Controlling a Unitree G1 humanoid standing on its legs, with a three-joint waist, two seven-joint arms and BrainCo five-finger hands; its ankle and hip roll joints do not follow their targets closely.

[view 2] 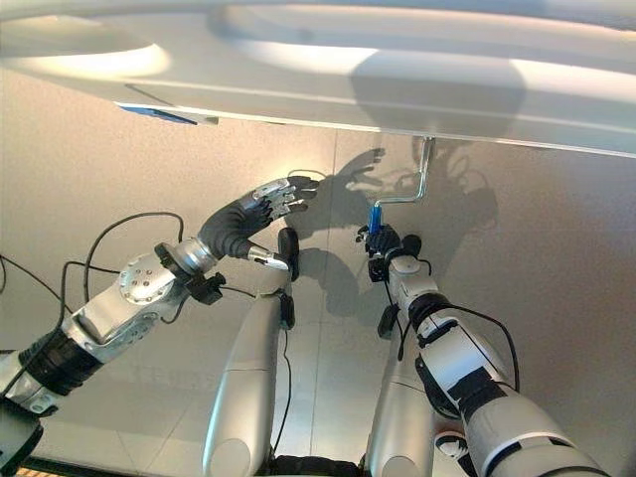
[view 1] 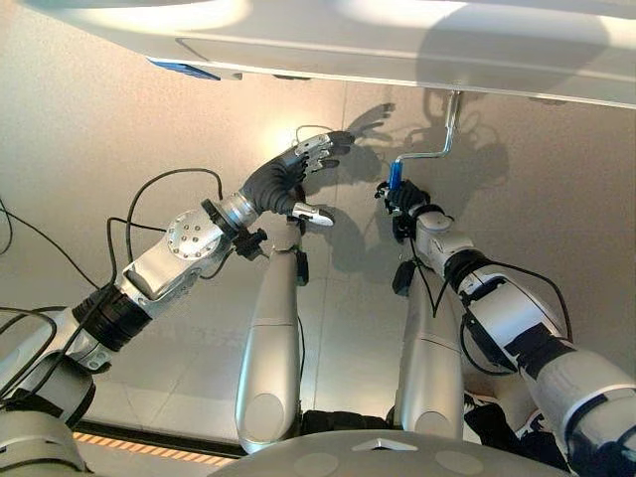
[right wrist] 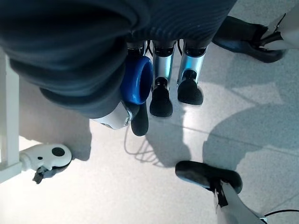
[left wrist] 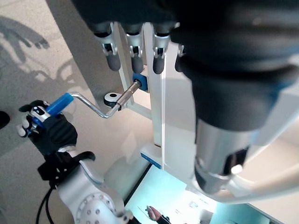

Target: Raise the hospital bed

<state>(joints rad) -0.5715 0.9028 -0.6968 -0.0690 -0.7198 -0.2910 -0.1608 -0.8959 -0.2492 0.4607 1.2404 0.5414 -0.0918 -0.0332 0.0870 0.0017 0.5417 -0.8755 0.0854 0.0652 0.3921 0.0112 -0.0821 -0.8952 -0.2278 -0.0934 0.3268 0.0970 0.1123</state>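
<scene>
Gripping the blue handle [view 1: 395, 175] of the crank [view 1: 437, 149], my right hand [view 1: 405, 199] sits low in front of the bed [view 1: 397, 45], its fingers curled round the grip. My right wrist view shows this close up: the blue handle end [right wrist: 138, 80] is tucked against the palm cover with the dark fingertips [right wrist: 160, 102] wrapped past it. From the handle, the crank's silver rod bends and rises to the underside of the bed frame, where I can see it enter near the white edge. In my left wrist view the same crank [left wrist: 105, 105] runs from the blue handle [left wrist: 58, 103] through a double bend to a socket on the white frame [left wrist: 140, 100], with a small blue piece [left wrist: 139, 81] where the shaft meets the frame; the right hand [left wrist: 49, 130] shows there clasped on the handle.

My left hand [view 1: 313, 154] is raised beside the crank, to its left, apart from it and holding nothing. Its fingers are straight and loosely spread, tips pointing toward the bed's underside, and the thumb [view 1: 313, 214] sticks out below. I cannot tell whether the fingertips touch the bed frame. In the left wrist view those fingers [left wrist: 133, 56] hang in a row just in front of the white frame.

A white caster [right wrist: 44, 158] of the bed rests on the pale floor [right wrist: 233, 116] in my right wrist view.
</scene>
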